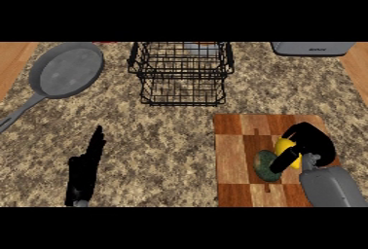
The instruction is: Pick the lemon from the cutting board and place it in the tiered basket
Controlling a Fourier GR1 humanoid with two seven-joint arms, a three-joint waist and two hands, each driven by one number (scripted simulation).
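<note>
On cutting board (244,146): right hand (310,145) curled around lemon (285,146); tiered basket (181,73) up-left; left hand (86,168) straight-fingered, idle.

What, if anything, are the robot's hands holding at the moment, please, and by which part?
The right hand curls round the lemon, covering its right side. The left hand holds nothing.

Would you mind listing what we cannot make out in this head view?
- Lemon: mostly hidden by the right hand curled round it.
- Green object beside the lemon: partly covered by the fingers; cannot be identified.
- Grey appliance: cut off by the top edge.
- Pan: handle end cut off at the left edge.
</note>
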